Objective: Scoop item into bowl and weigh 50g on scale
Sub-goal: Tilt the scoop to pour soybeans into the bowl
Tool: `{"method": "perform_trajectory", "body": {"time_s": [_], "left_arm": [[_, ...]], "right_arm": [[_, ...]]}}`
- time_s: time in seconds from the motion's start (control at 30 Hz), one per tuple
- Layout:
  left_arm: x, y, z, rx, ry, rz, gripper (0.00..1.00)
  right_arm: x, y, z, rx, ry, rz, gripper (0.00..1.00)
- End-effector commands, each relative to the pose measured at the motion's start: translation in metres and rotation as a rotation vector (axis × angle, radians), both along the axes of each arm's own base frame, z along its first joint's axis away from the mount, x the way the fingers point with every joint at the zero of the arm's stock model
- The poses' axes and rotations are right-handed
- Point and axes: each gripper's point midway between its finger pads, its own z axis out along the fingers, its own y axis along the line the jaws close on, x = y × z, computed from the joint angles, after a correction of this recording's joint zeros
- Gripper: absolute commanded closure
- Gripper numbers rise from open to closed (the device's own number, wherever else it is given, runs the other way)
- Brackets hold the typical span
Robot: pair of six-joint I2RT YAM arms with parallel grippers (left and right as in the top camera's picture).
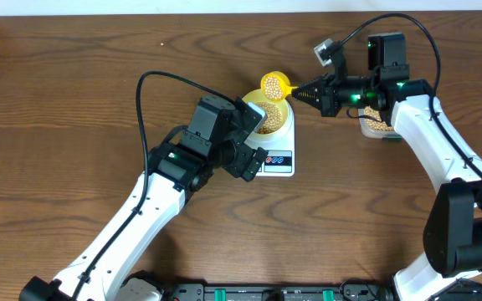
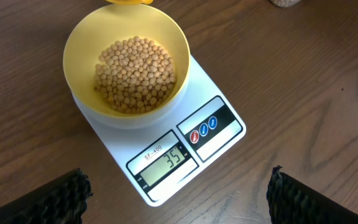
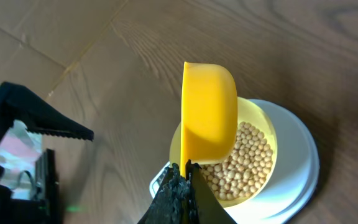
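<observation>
The right gripper [image 1: 298, 94] is clamped on the handle of a bright yellow plastic scoop [image 3: 209, 118], just ahead of its fingertips. Below it, a pale yellow round bowl [image 2: 79, 43] of small tan beans [image 2: 135, 74] sits on a white rectangular digital scale [image 2: 213, 87] reading 35. The left gripper [image 1: 258, 136] is spread wide just before the scale.

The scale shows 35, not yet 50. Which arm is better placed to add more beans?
Right. The right end effector is shut on the scoop, close to the bowl on the scale. The left end effector is open and empty, hovering above the scale.
</observation>
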Motion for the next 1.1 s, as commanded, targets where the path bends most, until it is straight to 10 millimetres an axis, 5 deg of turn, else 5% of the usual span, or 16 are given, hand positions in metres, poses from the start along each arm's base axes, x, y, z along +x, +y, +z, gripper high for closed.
{"method": "perform_trajectory", "body": {"time_s": [0.0, 1.07], "left_arm": [[-0.0021, 0.0005, -0.0053, -0.001, 0.020, -0.002, 0.07], [-0.0021, 0.0005, -0.0052, -0.002, 0.020, -0.002, 0.07]], "right_arm": [[-0.0041, 0.0072, -0.0043, -0.029, -0.117, 0.082, 0.99], [-0.0045, 0.0114, -0.0072, -0.114, -0.381, 0.211, 0.99]]}}
